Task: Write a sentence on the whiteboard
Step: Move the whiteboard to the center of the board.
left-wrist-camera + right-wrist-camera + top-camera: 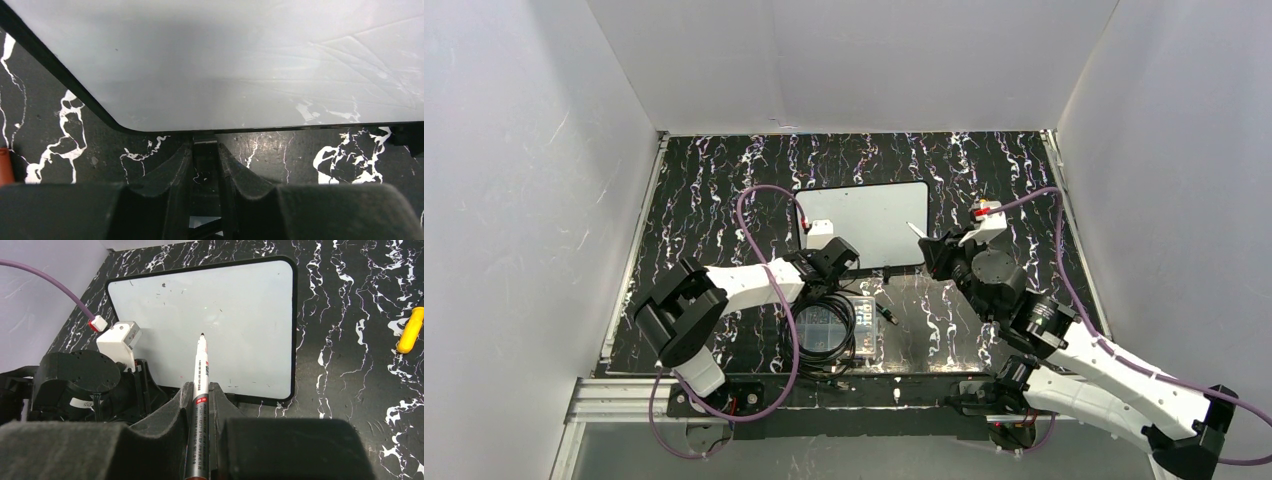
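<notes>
The whiteboard [869, 215] lies flat on the marbled table, white with a thin black rim [294, 340]. Its surface [225, 315] carries only faint smudges, and no sentence is in view. My left gripper [842, 258] sits at the board's near left edge. In the left wrist view its jaws [205, 147] are shut on a small black foot under the board's rim [150, 131]. My right gripper [201, 387] is shut on a silver marker [201, 370]. The marker's dark tip [202, 335] points over the board. The tip does not touch it.
A clear plastic box with coiled black cable [834, 325] stands just in front of the board, under the left arm. A yellow-orange object [410, 330] lies on the table to the board's right. White walls close the table in on three sides.
</notes>
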Tool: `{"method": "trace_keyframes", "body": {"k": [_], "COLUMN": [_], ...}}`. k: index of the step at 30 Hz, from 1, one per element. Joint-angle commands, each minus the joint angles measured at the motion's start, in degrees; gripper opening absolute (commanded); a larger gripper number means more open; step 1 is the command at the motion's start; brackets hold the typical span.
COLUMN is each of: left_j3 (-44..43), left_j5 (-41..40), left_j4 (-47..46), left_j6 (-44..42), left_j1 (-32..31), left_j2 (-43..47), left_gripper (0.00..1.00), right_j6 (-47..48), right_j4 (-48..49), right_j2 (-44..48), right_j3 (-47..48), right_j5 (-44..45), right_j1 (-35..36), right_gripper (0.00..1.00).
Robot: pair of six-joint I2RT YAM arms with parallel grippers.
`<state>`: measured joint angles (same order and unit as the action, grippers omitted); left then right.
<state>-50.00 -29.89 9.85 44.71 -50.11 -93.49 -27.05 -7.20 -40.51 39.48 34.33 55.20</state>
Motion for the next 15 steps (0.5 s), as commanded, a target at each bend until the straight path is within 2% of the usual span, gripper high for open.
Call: {"method": "trace_keyframes", "body": {"k": [1,11,15], "left_j3": [-1.4,-1.5,-1.8], "left_j5": [0.9,2.4,2.3], "left_j4": [2.6,5.0,7.9], "left_j6": [3.3,1.1,-0.5], "left_j1": [-1.4,-1.5,-1.5], "left_j2": [0.9,8.1,11.3], "left_gripper": [0.26,0.56,0.62], "right_j6": [-0.6,-0.2,0.4], "right_j4": [0.4,0.6,1.3], "right_j2": [1.5,0.4,-0.6], "right_j3": [-0.5,0.3,1.1], "right_j5": [1.0,0.3,-1.3], "right_j1": [0.2,0.2,0.3], "right_gripper": [0.01,0.01,0.01]}}
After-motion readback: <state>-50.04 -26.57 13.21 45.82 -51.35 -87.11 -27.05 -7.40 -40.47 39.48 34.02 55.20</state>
